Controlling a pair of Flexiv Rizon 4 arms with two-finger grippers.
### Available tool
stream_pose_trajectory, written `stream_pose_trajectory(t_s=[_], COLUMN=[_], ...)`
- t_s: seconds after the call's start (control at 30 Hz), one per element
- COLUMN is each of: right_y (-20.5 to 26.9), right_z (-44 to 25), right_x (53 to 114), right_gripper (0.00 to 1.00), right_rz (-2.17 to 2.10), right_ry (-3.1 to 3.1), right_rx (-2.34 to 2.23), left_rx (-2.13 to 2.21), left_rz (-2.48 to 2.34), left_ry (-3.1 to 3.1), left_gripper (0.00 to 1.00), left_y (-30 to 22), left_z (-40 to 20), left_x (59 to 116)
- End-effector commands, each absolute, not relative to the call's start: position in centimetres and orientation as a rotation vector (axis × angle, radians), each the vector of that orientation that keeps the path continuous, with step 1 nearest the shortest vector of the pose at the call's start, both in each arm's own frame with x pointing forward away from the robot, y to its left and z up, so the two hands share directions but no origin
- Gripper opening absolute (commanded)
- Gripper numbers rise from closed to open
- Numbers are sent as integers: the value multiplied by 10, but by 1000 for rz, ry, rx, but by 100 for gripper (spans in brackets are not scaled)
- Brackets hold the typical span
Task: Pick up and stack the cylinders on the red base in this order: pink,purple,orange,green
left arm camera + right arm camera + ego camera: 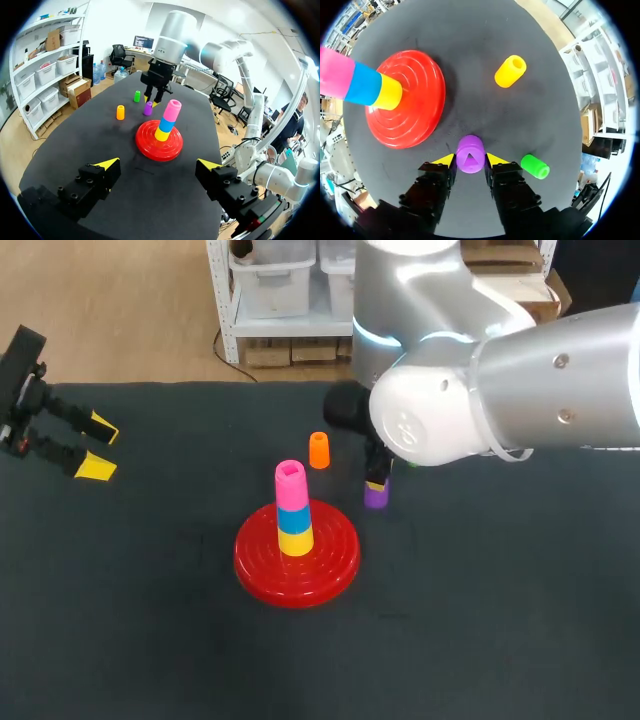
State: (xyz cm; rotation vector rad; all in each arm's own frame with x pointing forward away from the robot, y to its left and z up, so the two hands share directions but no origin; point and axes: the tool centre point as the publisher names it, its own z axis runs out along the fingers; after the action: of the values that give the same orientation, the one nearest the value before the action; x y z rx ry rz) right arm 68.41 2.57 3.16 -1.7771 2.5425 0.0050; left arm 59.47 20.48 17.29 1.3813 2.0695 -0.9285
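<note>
My right tool (470, 159) is clamped on the purple cylinder (470, 154). The right wrist view shows both yellow tips touching its sides, one from each side, as it stands upright on the counter (150, 640) near the base (330, 565), off the base's far right. The head view cannot settle that grip, because my right arm covers most of the tool there and only one yellow tip shows against the cylinder's top. The pink cylinder (291, 485) sits topmost on the base's peg, over a blue cylinder (294, 520) and a yellow cylinder (296, 543). The orange cylinder (319, 450) stands upright beyond the base, apart from it. The green cylinder (535, 166) is farther from the base than the purple one. Both wrist views show it, but in the head view my right arm hides it. My left tool (100, 448) hangs well apart from the base, off its far left, with its fingers spread wide. The left wrist view shows the base ahead of that tool and, past the base, my right tool standing over the purple cylinder.
</note>
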Motion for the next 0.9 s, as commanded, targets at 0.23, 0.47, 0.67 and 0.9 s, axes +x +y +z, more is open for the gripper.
stream_pose_trajectory(t_s=[0.23,0.47,0.67,0.9], right_y=[34,71,99,117], right_z=[99,175,207,215], right_x=[691,682,658,640], right_gripper=[0,0,0,0], right_rz=[-24,-6,27,52], right_ry=[2385,2082,1862,1746], right_rx=[-1905,-2170,-2361,-2466], left_rx=[1385,1385,1385,1385], left_rz=[-932,-932,-932,-932], left_ry=[2070,2070,2070,2070], left_gripper=[100,100,100,100], left_y=[205,205,205,205], left_z=[172,172,172,172], left_x=[596,596,596,596])
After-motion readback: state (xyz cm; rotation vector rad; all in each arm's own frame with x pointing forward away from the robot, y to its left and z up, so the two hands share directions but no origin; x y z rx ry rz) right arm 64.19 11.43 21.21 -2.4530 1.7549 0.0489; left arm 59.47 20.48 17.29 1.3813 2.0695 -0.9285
